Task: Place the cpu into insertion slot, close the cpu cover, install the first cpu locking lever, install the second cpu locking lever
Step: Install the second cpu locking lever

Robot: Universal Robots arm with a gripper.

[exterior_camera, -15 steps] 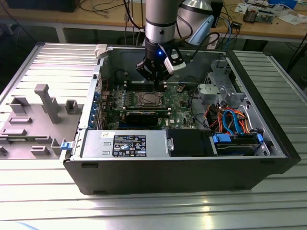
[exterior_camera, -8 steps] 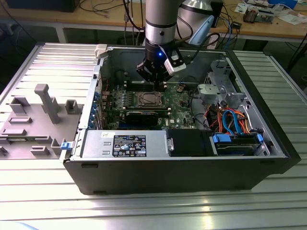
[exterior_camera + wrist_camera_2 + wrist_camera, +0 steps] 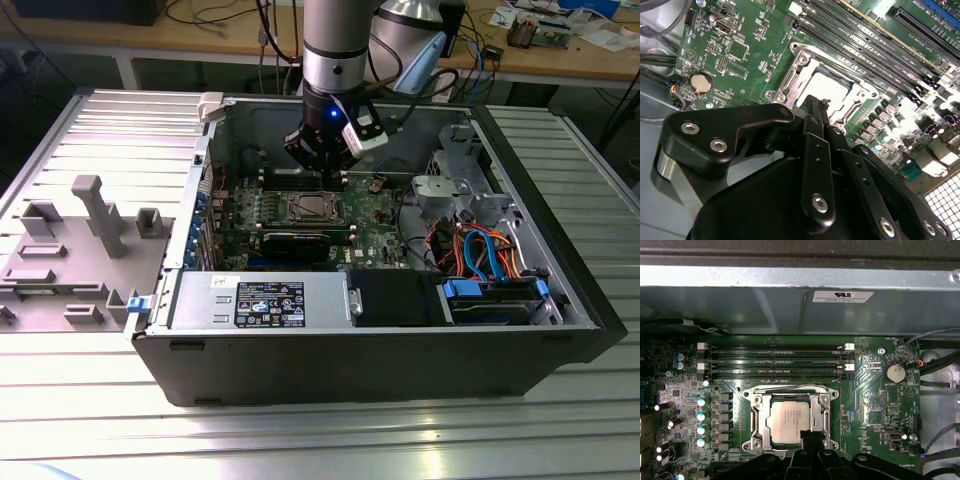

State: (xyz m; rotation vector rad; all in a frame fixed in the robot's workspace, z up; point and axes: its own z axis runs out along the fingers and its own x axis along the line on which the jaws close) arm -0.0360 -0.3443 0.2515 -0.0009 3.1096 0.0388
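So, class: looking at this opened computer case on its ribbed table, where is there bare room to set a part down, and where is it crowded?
Free: the ribbed table in front of the case, and its strip on the exterior view's right. Crowded: the grey fixture blocks on the left, the cables and drive bay inside, and the socket, where the tool sits at the cpu.

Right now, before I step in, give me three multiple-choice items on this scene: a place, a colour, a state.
1. Where is the cpu? A in the insertion slot; B outside the case; C across the memory slots.
2. The motherboard is: A blue; B green; C red.
3. The cpu cover is: A upright; B removed; C lowered over the cpu.

A: its silver top sits inside the socket frame. B: the board is green. C: the plate lies flat, framing the chip.
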